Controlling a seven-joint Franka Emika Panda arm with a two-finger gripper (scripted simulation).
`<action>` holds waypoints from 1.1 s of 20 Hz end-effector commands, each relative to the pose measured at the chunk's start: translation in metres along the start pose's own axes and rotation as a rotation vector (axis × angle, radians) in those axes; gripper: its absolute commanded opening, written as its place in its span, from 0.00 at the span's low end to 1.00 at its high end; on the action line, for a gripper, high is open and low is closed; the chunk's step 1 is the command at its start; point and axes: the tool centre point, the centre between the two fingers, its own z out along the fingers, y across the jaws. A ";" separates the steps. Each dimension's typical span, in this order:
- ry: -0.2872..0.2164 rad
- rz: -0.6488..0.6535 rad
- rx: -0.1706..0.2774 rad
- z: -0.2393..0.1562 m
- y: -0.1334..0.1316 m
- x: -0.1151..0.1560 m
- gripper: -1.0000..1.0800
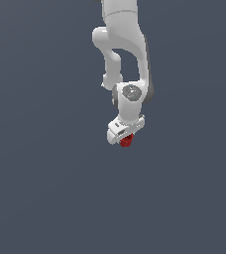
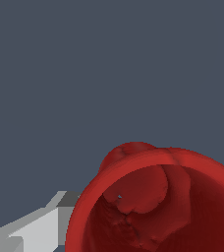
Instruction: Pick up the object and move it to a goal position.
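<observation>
Red cup (image 1: 126, 142) just under white claw (image 1: 125, 138), claw closed around it, plain grey backdrop

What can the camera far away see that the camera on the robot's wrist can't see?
Only the exterior view shows the white arm reaching down, with the gripper at its end and the small red cup poking out beneath it. Only the wrist view looks right into the cup, showing its round rim and lumpy inside, with one grey finger beside it. Both show the red cup at the gripper against a plain dark grey background. Neither shows clearly whether the fingers are squeezing it.
</observation>
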 end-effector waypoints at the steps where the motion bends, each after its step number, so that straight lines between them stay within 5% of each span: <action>1: 0.001 0.001 -0.001 -0.004 0.004 0.000 0.00; 10: 0.002 0.000 0.000 -0.045 0.043 -0.008 0.00; 22: 0.003 -0.001 0.002 -0.144 0.139 -0.027 0.00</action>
